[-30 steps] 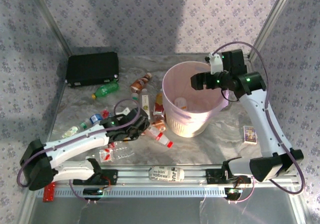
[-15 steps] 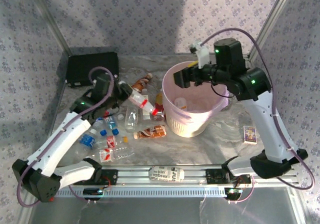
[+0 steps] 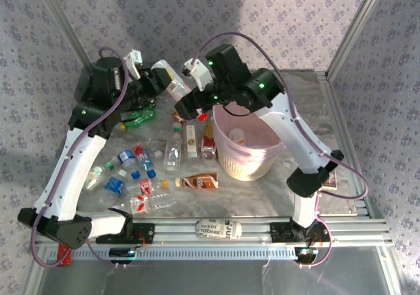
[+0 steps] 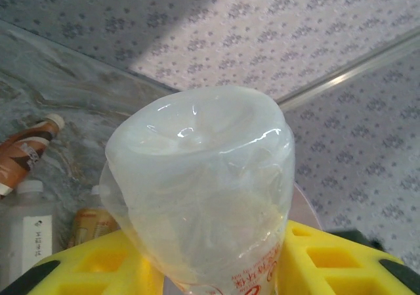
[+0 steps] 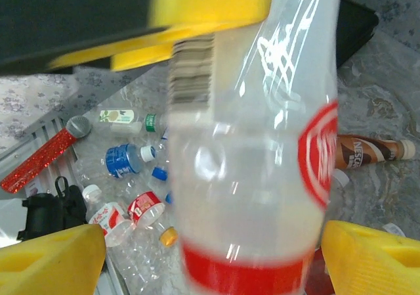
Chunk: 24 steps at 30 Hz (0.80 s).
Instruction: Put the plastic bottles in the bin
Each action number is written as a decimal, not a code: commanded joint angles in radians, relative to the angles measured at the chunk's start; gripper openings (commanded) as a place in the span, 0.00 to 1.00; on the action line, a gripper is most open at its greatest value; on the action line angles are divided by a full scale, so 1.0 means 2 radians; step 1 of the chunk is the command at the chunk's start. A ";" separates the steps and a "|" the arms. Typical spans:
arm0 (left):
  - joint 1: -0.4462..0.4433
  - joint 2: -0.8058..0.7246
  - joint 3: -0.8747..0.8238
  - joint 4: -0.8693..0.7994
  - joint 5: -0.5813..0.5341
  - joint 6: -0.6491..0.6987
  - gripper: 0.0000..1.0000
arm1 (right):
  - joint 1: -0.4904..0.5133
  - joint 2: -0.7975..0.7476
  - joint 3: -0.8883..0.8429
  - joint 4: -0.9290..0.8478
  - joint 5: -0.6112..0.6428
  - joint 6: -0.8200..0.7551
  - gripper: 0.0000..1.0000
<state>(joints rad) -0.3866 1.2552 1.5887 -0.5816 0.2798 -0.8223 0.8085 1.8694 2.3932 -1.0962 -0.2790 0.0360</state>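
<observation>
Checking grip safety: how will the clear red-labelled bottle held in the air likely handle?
The clear bottle looks empty, so it is probably light. Its thin see-through wall would likely dent under a squeeze. The glossy round body may slip or, set down, roll.

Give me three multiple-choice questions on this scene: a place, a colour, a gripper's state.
1. Beside the loose plastic bottles on the table, the pale pink round plastic bin stands: A) left; B) right; C) nearer the arm bases.
2. The band on the raised clear plastic bottle is: A) blue; B) green; C) red.
3. The left gripper is: A) open; B) shut on the raised bottle; C) shut on nothing.
Answers: B, the top view shows the bin right of the scatter; C, the right wrist view shows red; B, its yellow fingers clamp the bottle.
</observation>
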 commanded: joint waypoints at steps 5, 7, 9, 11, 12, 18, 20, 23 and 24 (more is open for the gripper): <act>-0.008 0.003 0.003 0.012 0.035 0.017 0.44 | -0.028 0.026 0.028 0.011 -0.037 0.027 0.76; -0.008 0.004 0.000 0.014 0.034 0.020 0.47 | -0.030 0.021 0.021 0.019 -0.039 0.029 0.68; -0.009 0.006 -0.004 0.018 0.034 0.021 0.50 | -0.031 0.015 0.015 0.026 -0.038 0.030 0.61; -0.009 0.006 -0.010 0.024 0.032 0.021 0.57 | -0.033 0.012 0.014 0.027 -0.039 0.029 0.56; -0.009 0.006 -0.013 0.026 0.031 0.020 0.61 | -0.034 0.011 0.014 0.027 -0.038 0.029 0.54; -0.005 -0.008 -0.022 0.016 0.004 0.040 0.85 | -0.050 -0.011 0.012 0.025 -0.017 0.024 0.48; -0.005 -0.017 -0.027 0.004 0.002 0.055 0.86 | -0.062 -0.028 0.005 0.019 -0.007 0.021 0.48; -0.005 -0.023 -0.043 -0.030 0.014 0.078 0.87 | -0.084 -0.067 -0.030 0.011 0.005 0.018 0.48; -0.007 -0.021 -0.049 -0.044 0.020 0.088 0.86 | -0.093 -0.085 -0.048 0.007 0.011 0.017 0.48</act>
<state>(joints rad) -0.3992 1.2324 1.5192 -0.5793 0.3065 -0.7254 0.6621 1.8233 2.3375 -1.0706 -0.3016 0.0868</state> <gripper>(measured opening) 0.865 0.485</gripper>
